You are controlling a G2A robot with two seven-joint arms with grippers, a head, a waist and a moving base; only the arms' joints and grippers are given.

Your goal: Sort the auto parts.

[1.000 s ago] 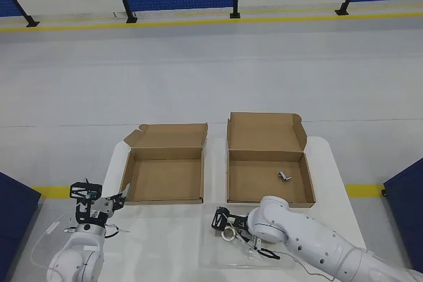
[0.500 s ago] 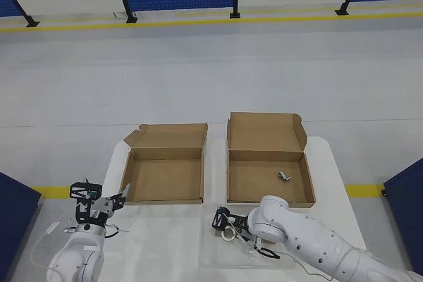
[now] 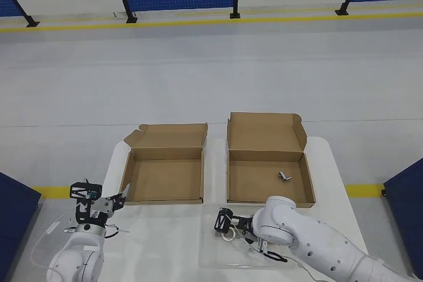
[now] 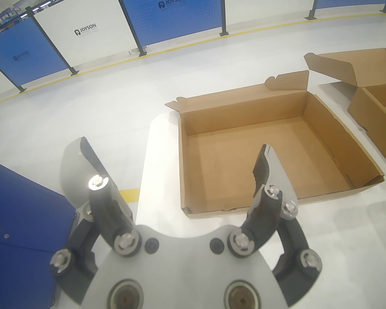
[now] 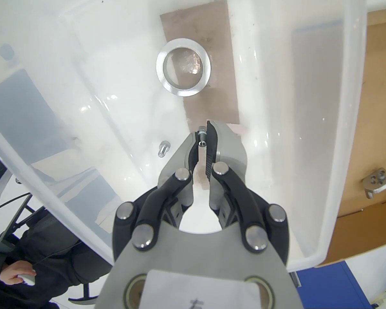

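A screw (image 5: pixel 201 138) is clamped between the jaws of the right gripper (image 5: pixel 203 132) inside the clear bin (image 5: pixel 353 98); the left gripper (image 4: pixel 174 146) is held with jaws apart.

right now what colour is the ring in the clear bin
Shiny silver metal; the ring shows best in the right wrist view.

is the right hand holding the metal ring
No, the right hand is shut on a small bolt; the metal ring lies free in the clear bin.
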